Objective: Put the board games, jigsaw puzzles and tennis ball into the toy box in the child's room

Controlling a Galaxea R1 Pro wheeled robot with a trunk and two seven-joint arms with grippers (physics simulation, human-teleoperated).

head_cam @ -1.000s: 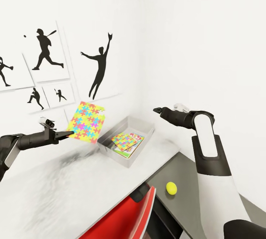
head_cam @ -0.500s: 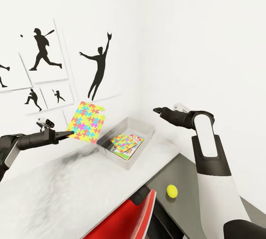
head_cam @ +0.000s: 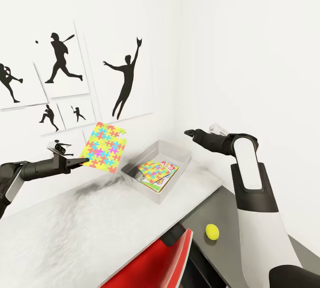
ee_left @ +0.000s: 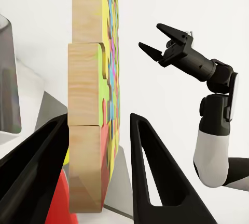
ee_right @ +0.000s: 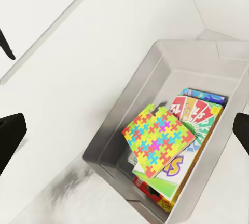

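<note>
My left gripper (head_cam: 82, 162) is shut on the edge of a jigsaw puzzle (head_cam: 106, 147) and holds it upright in the air, left of the toy box (head_cam: 133, 164). In the left wrist view the puzzle (ee_left: 96, 104) stands edge-on between the fingers (ee_left: 155, 177). The pale grey toy box sits on the table (head_cam: 89, 221) near the wall corner. Inside it a second jigsaw puzzle (ee_right: 158, 141) lies on stacked board games (ee_right: 199, 110). My right gripper (head_cam: 189, 133) hangs open above the box's far end. The tennis ball (head_cam: 212, 232) rests on the lower dark grey section.
A red chair (head_cam: 155, 263) is tucked against the table's front edge. Baseball silhouette pictures (head_cam: 60, 58) hang on the white wall behind the table. The table's pale top stretches wide to the left of the box.
The head view has shifted a little, so wall, box and ball sit further right. The left gripper still holds the puzzle and the right stays open; neither arm has visibly moved.
</note>
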